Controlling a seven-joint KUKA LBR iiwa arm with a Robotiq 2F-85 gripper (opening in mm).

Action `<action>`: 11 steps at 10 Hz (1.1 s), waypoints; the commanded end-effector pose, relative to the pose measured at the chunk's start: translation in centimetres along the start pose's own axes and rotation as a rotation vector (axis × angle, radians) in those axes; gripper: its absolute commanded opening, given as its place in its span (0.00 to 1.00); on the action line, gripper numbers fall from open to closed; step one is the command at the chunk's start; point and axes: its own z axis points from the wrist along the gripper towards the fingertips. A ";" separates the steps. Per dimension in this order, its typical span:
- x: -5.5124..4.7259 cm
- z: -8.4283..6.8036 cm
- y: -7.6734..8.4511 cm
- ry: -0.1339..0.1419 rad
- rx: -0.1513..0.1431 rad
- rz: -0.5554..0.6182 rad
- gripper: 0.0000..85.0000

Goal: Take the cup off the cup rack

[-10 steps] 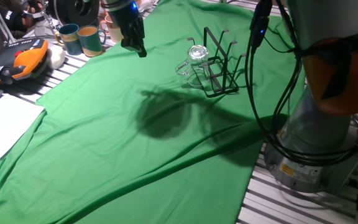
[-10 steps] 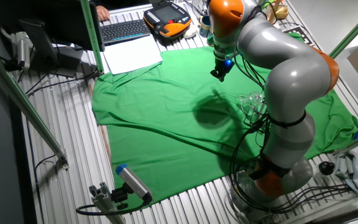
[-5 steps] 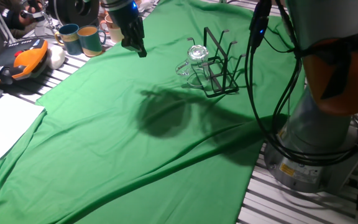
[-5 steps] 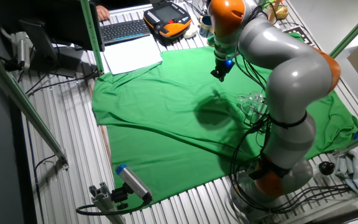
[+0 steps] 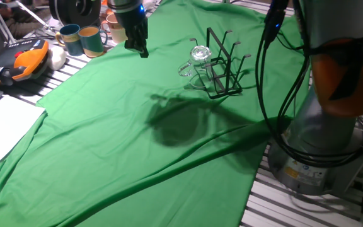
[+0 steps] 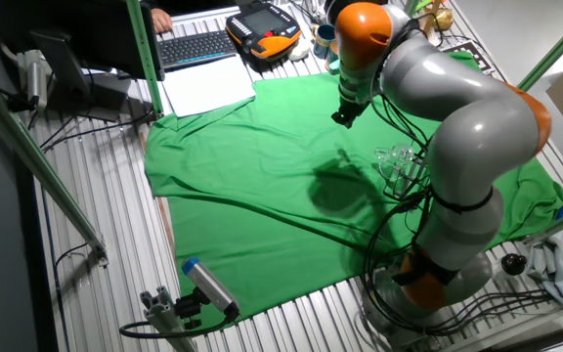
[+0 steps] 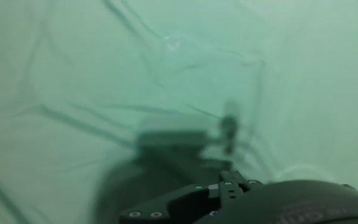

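The clear glass cup hangs on the left side of the black wire cup rack, which stands on the green cloth. In the other fixed view the cup is faint beside the arm. My gripper hangs above the cloth, well left of the cup and apart from it. It also shows in the other fixed view. It holds nothing; its jaws look close together, but I cannot tell for sure. The hand view is blurred and shows only cloth, the hand's shadow and part of the gripper.
Teal-and-tan mugs and a pinkish mug stand at the cloth's far left edge. An orange-and-black pendant, a keyboard and white paper lie beyond. The arm's base and cables stand right of the rack.
The gripper has stayed in place, and the arm's upper links have moved right. Its shadow on the cloth has slid right. The cup and rack have not moved.
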 end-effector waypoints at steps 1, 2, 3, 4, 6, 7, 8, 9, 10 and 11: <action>0.0 0.0 0.0 -0.013 -0.009 -0.017 0.00; 0.0 0.0 0.0 -0.062 -0.051 -0.039 0.00; 0.0 0.0 0.0 -0.077 -0.047 -0.053 0.00; 0.0 0.0 0.0 -0.068 -0.039 -0.066 0.00; 0.0 0.0 0.0 -0.047 -0.020 -0.087 0.00; 0.1 0.0 -0.5 -0.034 -0.008 -0.098 0.00; 0.3 0.2 -1.3 -0.027 0.013 -0.115 0.20; 0.6 0.5 -2.1 -0.018 0.017 -0.122 0.20; 1.3 0.8 -3.3 -0.011 0.016 -0.131 0.20; 2.0 1.2 -4.6 -0.003 0.017 -0.142 0.20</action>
